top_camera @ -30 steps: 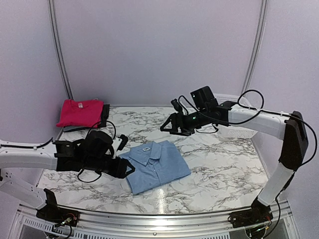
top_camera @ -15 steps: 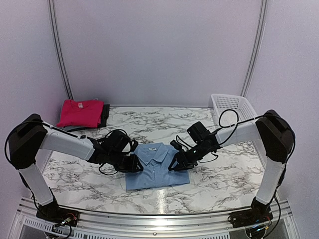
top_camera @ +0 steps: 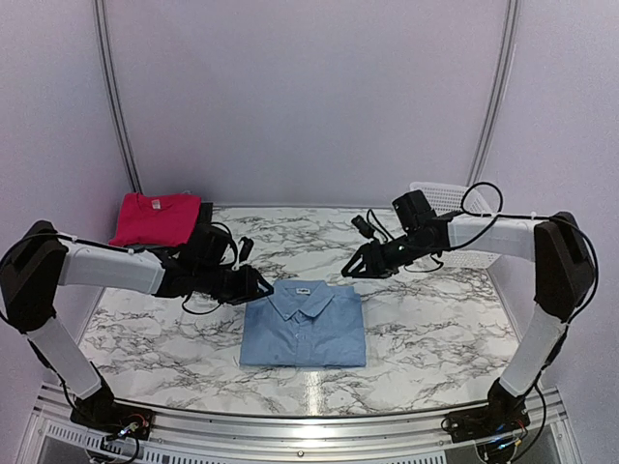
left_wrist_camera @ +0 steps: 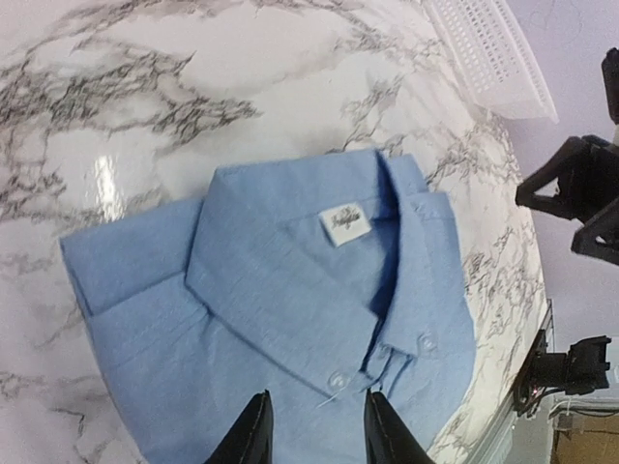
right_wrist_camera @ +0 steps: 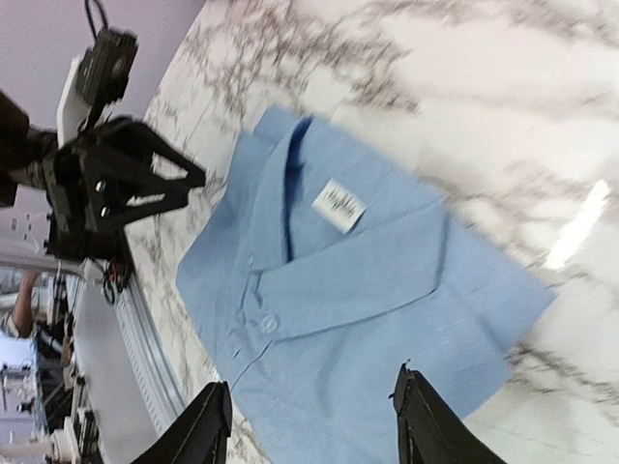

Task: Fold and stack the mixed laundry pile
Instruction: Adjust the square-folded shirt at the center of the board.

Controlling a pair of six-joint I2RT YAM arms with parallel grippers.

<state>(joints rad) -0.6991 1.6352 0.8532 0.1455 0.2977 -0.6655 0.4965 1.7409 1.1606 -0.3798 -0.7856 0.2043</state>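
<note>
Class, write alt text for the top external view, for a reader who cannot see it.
A folded light blue collared shirt lies flat on the marble table, the left gripper and right gripper poised open near its far corners, holding nothing. A folded pink-red T-shirt sits far left beside a dark piece; a white slatted basket stands far right.

One table (top_camera: 426, 338) holds two robot arms (top_camera: 106, 269) (top_camera: 493, 232), one blue shirt (top_camera: 305, 329), one pink-red T-shirt (top_camera: 155, 217), one dark garment (top_camera: 204, 215) and one white basket (top_camera: 440, 187).

We're looking into a robotics lab cell: pale walls (top_camera: 309, 97) are enclosing a marble-patterned table (top_camera: 435, 329). White robot arms (top_camera: 106, 271) are standing on an aluminium rail (top_camera: 309, 425).
</note>
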